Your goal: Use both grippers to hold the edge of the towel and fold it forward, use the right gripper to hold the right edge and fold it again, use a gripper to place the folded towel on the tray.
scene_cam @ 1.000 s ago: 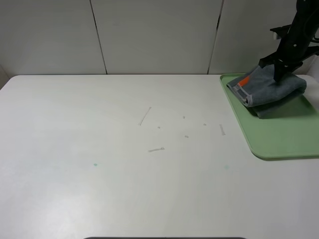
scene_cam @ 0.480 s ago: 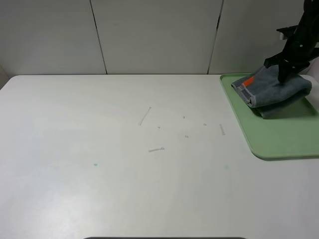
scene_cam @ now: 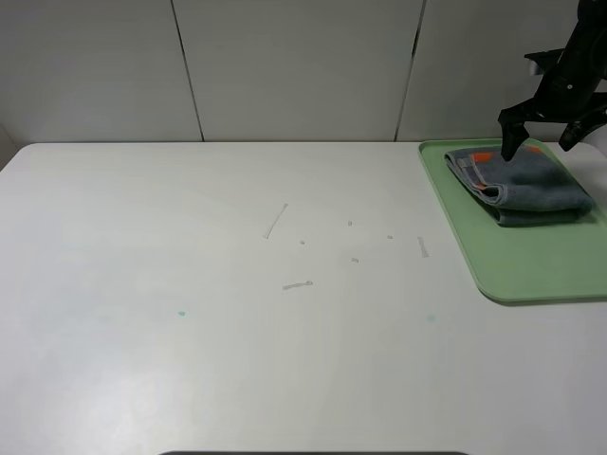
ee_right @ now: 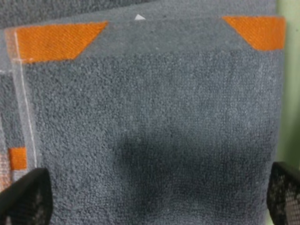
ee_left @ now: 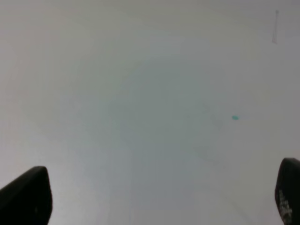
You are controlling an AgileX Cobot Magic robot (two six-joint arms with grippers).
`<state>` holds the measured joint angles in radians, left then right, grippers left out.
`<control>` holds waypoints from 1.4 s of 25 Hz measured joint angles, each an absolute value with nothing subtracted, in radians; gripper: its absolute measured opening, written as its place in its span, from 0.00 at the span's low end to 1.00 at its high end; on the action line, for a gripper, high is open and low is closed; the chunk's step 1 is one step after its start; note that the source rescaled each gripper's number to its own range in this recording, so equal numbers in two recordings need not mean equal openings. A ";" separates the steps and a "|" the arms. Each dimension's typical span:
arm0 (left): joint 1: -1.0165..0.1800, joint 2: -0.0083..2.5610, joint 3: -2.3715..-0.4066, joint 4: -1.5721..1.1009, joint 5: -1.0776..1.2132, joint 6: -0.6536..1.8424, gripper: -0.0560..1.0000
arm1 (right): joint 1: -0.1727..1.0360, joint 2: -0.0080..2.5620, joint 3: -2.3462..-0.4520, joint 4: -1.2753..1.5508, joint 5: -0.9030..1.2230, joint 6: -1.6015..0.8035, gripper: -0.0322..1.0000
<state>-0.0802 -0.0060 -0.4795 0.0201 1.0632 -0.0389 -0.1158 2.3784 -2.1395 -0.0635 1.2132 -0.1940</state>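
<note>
Right gripper [scene_cam: 551, 141] opened, released towel [scene_cam: 524, 184], now flat on tray [scene_cam: 531, 265].

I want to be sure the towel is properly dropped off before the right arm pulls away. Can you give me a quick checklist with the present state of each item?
1. Towel lies folded on the tray: ok.
2. Towel sits wholly inside the tray's rim: ok in the high view, though its far side is partly hidden by the arm.
3. Right gripper open, fingers spread apart: ok.
4. Right gripper free of the cloth: ok by the high view, where one fingertip hangs just above the towel; the wrist view cannot confirm a gap.
5. Left gripper open and holding nothing, over bare table: ok.
</note>
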 joint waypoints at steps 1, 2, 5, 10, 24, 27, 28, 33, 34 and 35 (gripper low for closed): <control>-0.080 -0.006 -0.480 0.020 1.063 -0.039 0.94 | -0.116 2.378 -2.139 -0.063 1.213 -0.194 1.00; -0.080 -0.006 -0.480 0.020 1.063 -0.039 0.94 | -0.116 2.376 -2.139 -0.062 1.213 -0.194 1.00; -0.080 -0.006 -0.480 0.020 1.063 -0.039 0.94 | -0.116 2.361 -2.139 -0.060 1.213 -0.194 1.00; -0.080 -0.006 -0.480 0.020 1.063 -0.039 0.94 | -0.116 2.296 -2.138 -0.039 1.214 -0.194 1.00; -0.080 -0.006 -0.480 0.020 1.063 -0.039 0.94 | -0.116 1.952 -1.810 0.052 1.215 -0.186 1.00; -0.080 -0.006 -0.480 0.020 1.063 -0.039 0.94 | -0.116 1.857 -1.706 0.071 1.214 -0.166 1.00; -0.080 -0.006 -0.480 0.020 1.063 -0.039 0.94 | -0.116 1.830 -1.673 0.076 1.214 -0.162 1.00; -0.080 -0.006 -0.480 0.020 1.063 -0.039 0.94 | -0.116 1.675 -1.479 0.085 1.214 -0.153 1.00; -0.080 -0.006 -0.480 0.020 1.063 -0.039 0.94 | -0.116 1.640 -1.440 0.085 1.213 -0.153 1.00; -0.080 -0.006 -0.480 0.020 1.063 -0.039 0.94 | -0.116 1.610 -1.406 0.086 1.213 -0.152 1.00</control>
